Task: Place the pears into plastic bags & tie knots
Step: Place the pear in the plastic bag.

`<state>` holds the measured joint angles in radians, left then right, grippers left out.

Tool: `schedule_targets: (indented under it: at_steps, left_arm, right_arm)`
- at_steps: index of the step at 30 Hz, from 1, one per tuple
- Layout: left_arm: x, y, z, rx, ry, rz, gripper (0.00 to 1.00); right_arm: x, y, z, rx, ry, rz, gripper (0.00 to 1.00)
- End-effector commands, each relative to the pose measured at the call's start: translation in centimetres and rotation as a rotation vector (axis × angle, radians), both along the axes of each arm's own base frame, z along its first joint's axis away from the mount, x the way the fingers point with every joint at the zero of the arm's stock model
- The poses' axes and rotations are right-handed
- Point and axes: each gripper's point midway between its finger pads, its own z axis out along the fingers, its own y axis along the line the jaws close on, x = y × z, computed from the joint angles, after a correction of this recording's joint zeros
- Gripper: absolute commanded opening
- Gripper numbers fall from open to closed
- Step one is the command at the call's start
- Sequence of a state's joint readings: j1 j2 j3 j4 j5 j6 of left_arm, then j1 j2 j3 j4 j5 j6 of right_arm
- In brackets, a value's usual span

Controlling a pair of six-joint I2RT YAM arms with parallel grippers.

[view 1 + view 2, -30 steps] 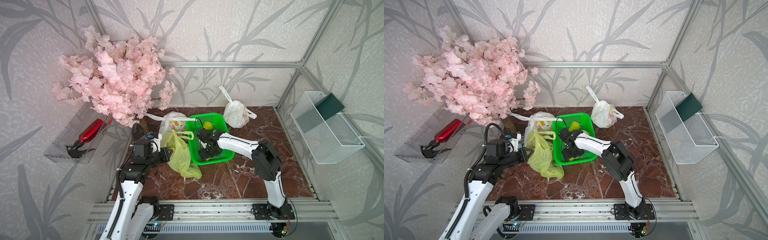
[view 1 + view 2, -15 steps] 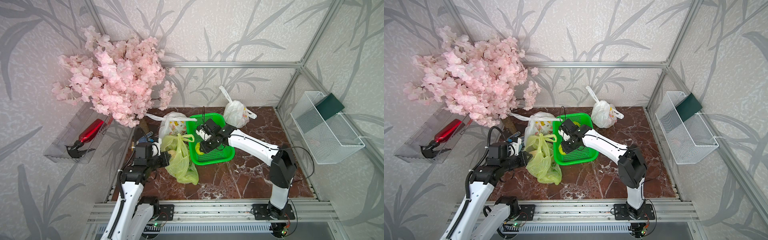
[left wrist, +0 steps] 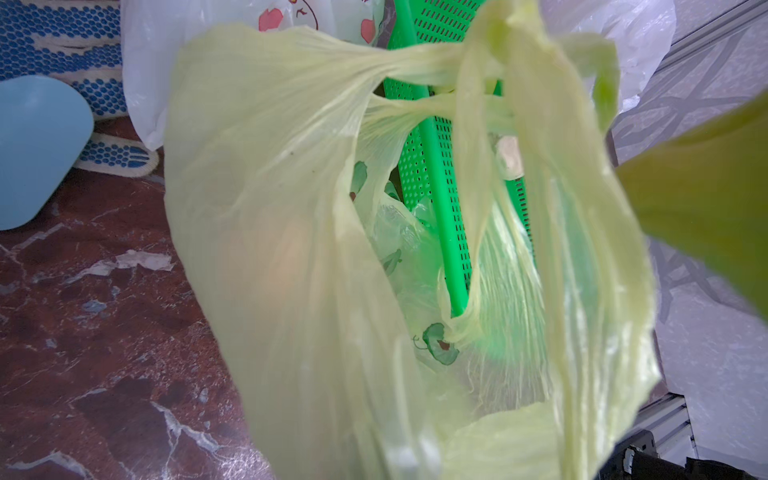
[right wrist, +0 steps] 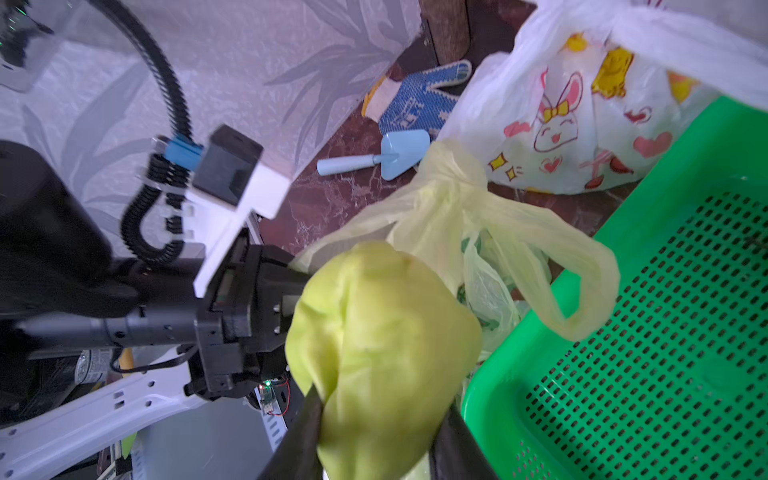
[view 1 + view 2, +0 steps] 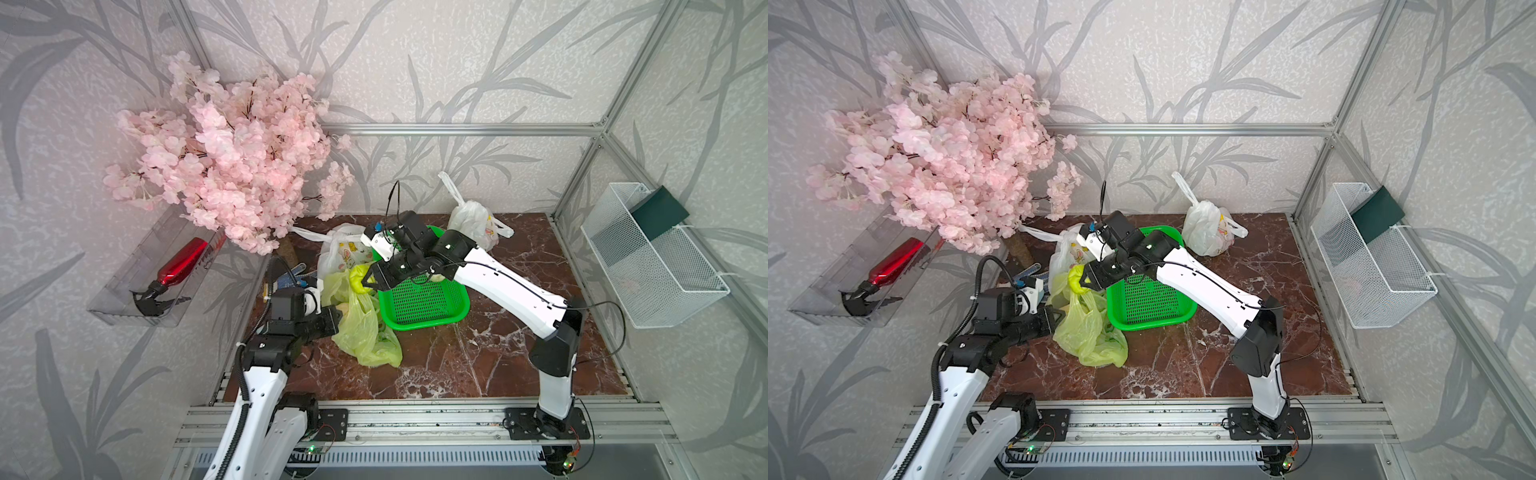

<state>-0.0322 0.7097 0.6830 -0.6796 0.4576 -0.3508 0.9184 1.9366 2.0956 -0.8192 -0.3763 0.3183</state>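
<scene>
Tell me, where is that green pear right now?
The green pear is clamped in the right gripper, just above the open yellow-green bag and beside the green basket, near the middle of the table.

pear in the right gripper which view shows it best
Right wrist view: the pear fills the foreground between the right gripper's fingers. Both top views show a small yellow-green bit; left wrist, perhaps a blurred edge.

Basket (image 5: 428, 303) sat mid counter (image 5: 457, 374), front bag (image 5: 361, 332) just left of it, pear (image 5: 357, 279) above, second bag (image 5: 345, 249) behind, third bag (image 5: 471, 224) by the back edge.
</scene>
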Motion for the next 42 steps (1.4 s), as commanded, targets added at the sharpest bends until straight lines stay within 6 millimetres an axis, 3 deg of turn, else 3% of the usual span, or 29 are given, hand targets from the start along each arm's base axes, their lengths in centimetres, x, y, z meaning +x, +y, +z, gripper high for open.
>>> schedule_targets:
  at_steps: [1,4,9,14,18,26,27,29,31,36,37,42]
  left_arm:
    - [0.0,-0.1,0.4,0.003,-0.027,-0.01,0.0]
    - [0.0,0.3,0.4,0.008,-0.029,0.021,0.0]
    - [-0.1,1.3,0.3,-0.002,-0.009,0.111,0.0]
    - [-0.3,2.0,0.1,0.039,0.004,0.132,0.0]
    - [-0.1,1.8,0.1,0.039,-0.003,0.115,0.0]
    - [0.2,1.0,0.6,-0.002,-0.027,0.085,0.0]
    - [0.2,1.1,0.7,0.006,-0.027,0.086,0.0]
    - [0.1,1.4,0.6,0.019,-0.019,0.102,0.0]
    - [0.1,1.4,0.6,0.02,-0.018,0.105,0.0]
    - [-0.1,2.1,0.0,0.05,-0.001,0.135,0.0]
    - [-0.2,2.4,-0.1,0.061,0.001,0.142,0.0]
    - [0.0,2.5,-0.3,0.072,0.002,0.145,0.0]
  right_arm:
    - [-1.5,1.6,2.6,0.077,-0.001,0.037,0.24]
    - [-2.3,4.0,1.1,0.113,0.083,0.06,0.24]
    - [-1.9,6.1,-4.3,0.119,0.219,0.023,0.21]
    - [-2.2,3.8,-10.8,-0.057,0.262,0.006,0.19]
    - [-3.1,2.4,-13.6,-0.175,0.262,0.022,0.19]
    - [-3.1,5.1,-14.4,-0.241,0.25,0.036,0.24]
    - [-4.7,6.3,-14.1,-0.245,0.251,0.076,0.31]
    - [-5.8,7.6,-13.3,-0.225,0.269,0.135,0.55]
    - [-6.0,8.0,-12.8,-0.212,0.273,0.167,0.64]
    - [-4.9,7.0,-10.9,-0.153,0.26,0.158,0.7]
    - [-3.6,6.2,-10.3,-0.134,0.264,0.134,0.7]
    - [-1.1,2.1,-9.0,-0.123,0.238,0.018,0.7]
